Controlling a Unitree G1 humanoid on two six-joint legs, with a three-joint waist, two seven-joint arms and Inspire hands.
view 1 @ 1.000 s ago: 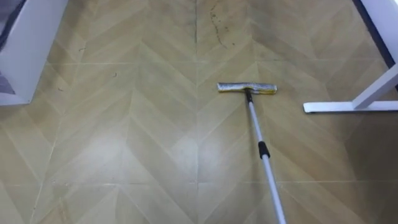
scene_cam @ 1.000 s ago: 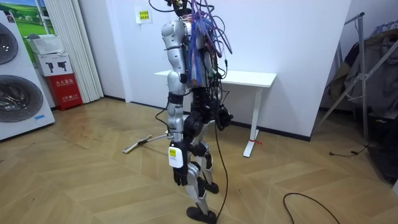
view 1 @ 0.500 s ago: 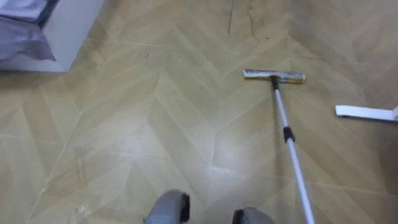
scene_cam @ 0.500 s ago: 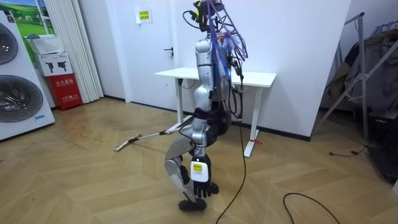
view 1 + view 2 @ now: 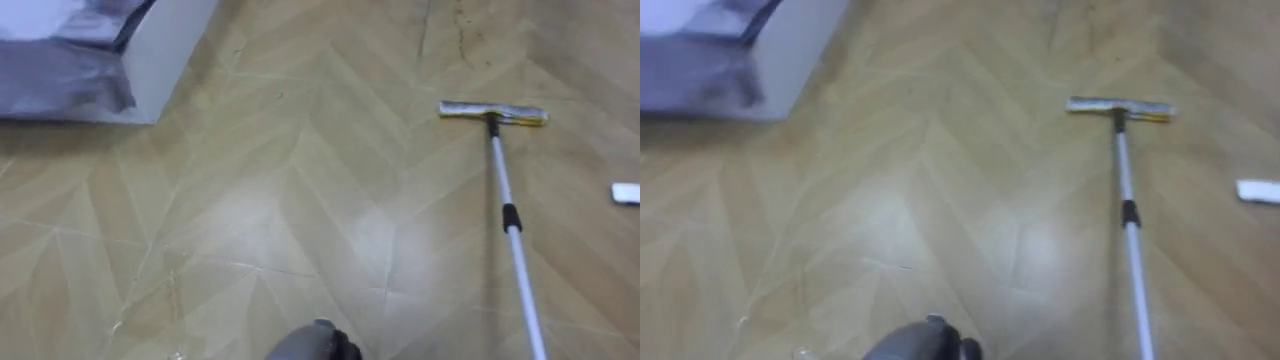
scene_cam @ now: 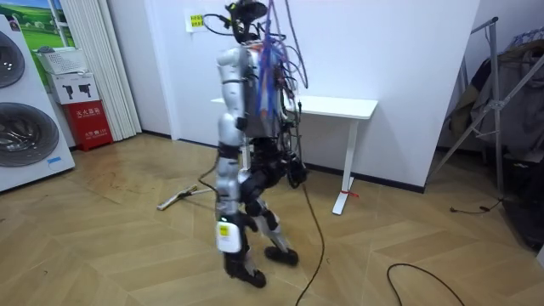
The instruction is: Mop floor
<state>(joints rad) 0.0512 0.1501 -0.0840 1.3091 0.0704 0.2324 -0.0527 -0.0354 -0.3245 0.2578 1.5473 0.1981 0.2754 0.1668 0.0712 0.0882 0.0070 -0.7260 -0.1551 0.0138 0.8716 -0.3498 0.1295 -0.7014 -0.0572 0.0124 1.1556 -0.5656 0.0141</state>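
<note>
A mop lies on the wooden floor with its flat head (image 5: 493, 112) far ahead at the right. Its silver pole (image 5: 510, 225), with a black collar partway down, runs toward me and leaves the picture at the lower right. In the room view the mop head (image 6: 167, 204) rests on the floor at the room view's left, and the pole (image 6: 204, 187) slants up behind my body. I stand mid-step facing it. My left hand (image 6: 225, 240) hangs beside my thigh, away from the mop.
A white unit (image 5: 165, 55) with a grey top stands at the upper left. A white desk foot (image 5: 627, 193) lies at the right edge, under the desk (image 6: 336, 106). Washing machines (image 6: 25, 127) and a red box (image 6: 89, 123) line the room view's left wall.
I have stepped toward the room view's left. The eye view has shifted, so the mop and the white unit now show further right. The mop head slid slightly left early on.
</note>
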